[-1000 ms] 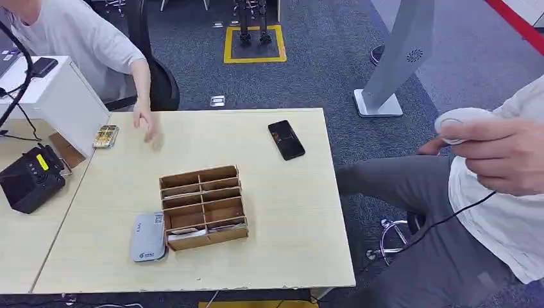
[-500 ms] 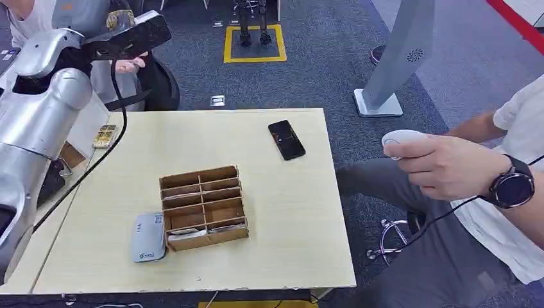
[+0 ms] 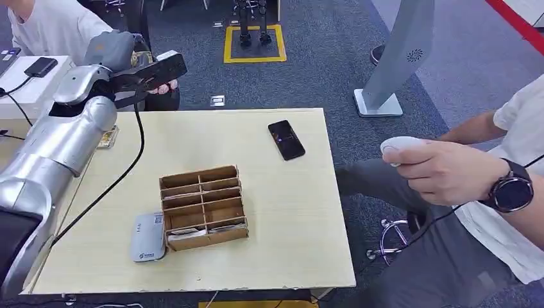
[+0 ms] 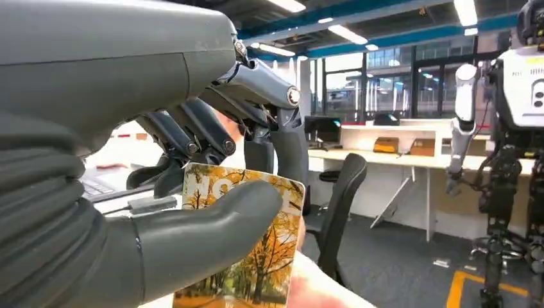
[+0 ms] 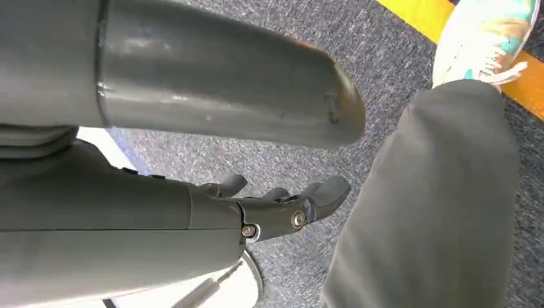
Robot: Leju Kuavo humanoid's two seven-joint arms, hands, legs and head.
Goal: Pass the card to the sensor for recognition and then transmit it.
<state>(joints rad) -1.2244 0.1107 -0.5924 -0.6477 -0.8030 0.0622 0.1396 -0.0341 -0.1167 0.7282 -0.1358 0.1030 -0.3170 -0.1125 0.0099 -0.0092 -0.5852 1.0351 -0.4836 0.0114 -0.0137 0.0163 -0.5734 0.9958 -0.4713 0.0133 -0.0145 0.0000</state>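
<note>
In the left wrist view, the left hand [image 4: 212, 186] pinches an autumn-print card [image 4: 247, 237] between thumb and dark fingers [image 4: 192, 138], its long axis upright. In the head view this hand [image 3: 138, 64] sits upper left; the reader [image 3: 147, 237] lies lower left on the table [image 3: 289, 212], well apart. The right hand [image 5: 282, 205] hangs empty, fingers apart.

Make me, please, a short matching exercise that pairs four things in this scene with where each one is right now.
Things:
1. card
2. black phone
3. grey card reader
4. white controller

Places:
A. on the table beside the cardboard organizer
B. in a person's hand, off the table's edge
C. held by the left hand
D. flat near the table's far edge

Pairs: 1-C, 2-D, 3-A, 4-B
</note>
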